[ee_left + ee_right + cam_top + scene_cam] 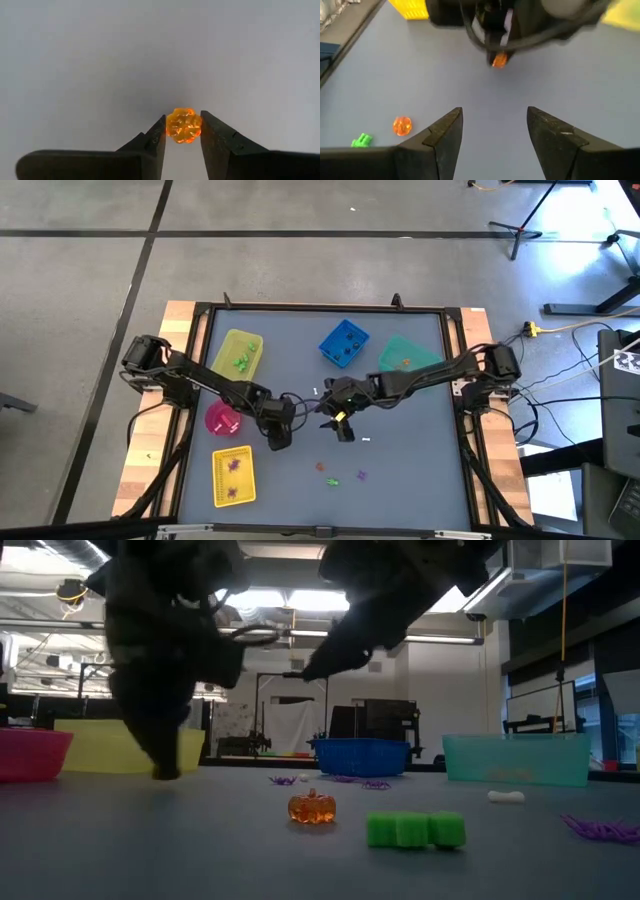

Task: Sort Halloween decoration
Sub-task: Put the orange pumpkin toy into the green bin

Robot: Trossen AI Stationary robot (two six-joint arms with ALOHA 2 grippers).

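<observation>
two left gripper fingers pinch an orange pumpkin; right gripper is part open

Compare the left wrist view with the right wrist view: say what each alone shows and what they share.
Only the left wrist view shows the left gripper up close, its fingers closed on an orange pumpkin trinket.

Only the right wrist view shows the right gripper open and empty, a second orange pumpkin, a green trinket and a yellow bin.

Both show the held pumpkin and the grey table.
</observation>
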